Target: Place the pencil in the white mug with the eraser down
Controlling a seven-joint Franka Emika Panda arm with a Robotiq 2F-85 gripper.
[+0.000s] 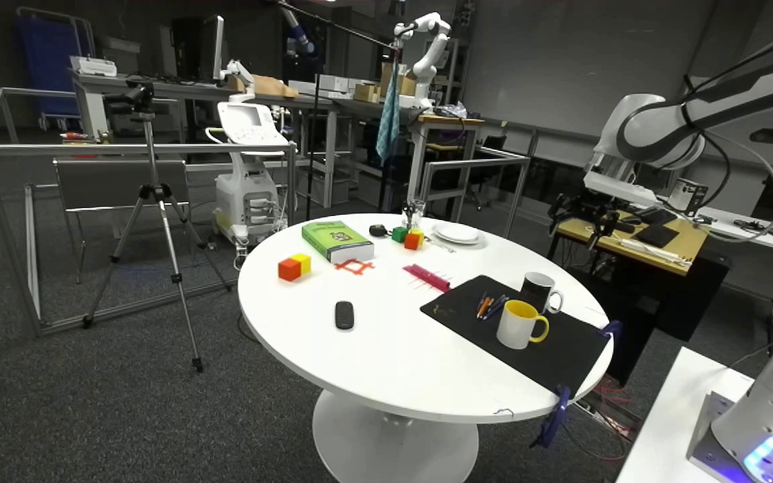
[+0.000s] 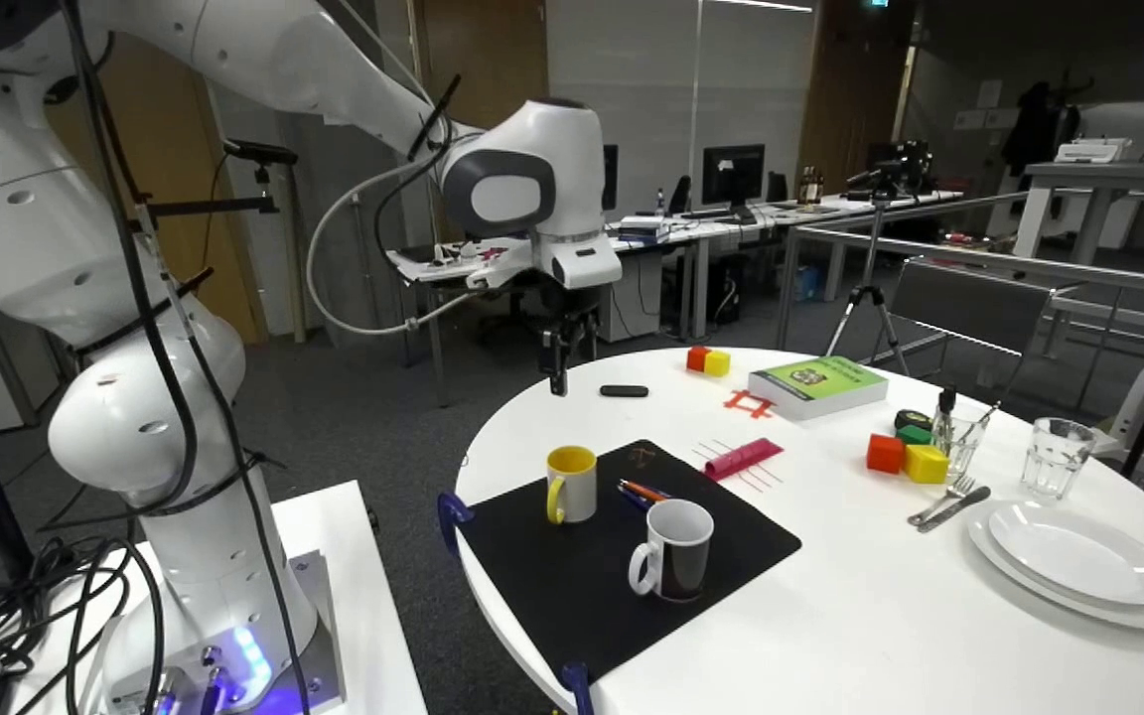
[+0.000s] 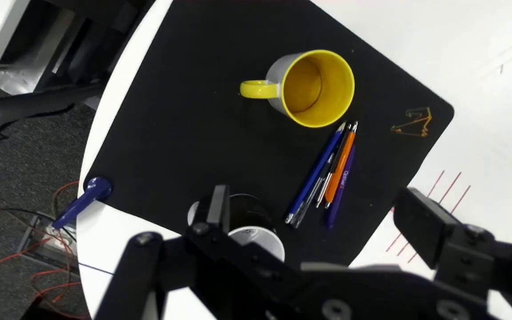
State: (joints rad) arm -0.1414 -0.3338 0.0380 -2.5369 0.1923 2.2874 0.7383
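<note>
Slim blue pencil (image 3: 315, 172): lay among assorted pens (image 3: 341, 165) on the black mat (image 3: 180, 120).
White, yellow-lined, loop-handled mug (image 1: 515, 327): stood empty nearby.
Black two-fingered gripper (image 3: 314, 206): spread, grasping nothing.
Pencil-to-mug: all left, I judged.

White mug (image 3: 313, 88), pencil (image 3: 315, 172), pens (image 3: 340, 168), jaws apart
</note>
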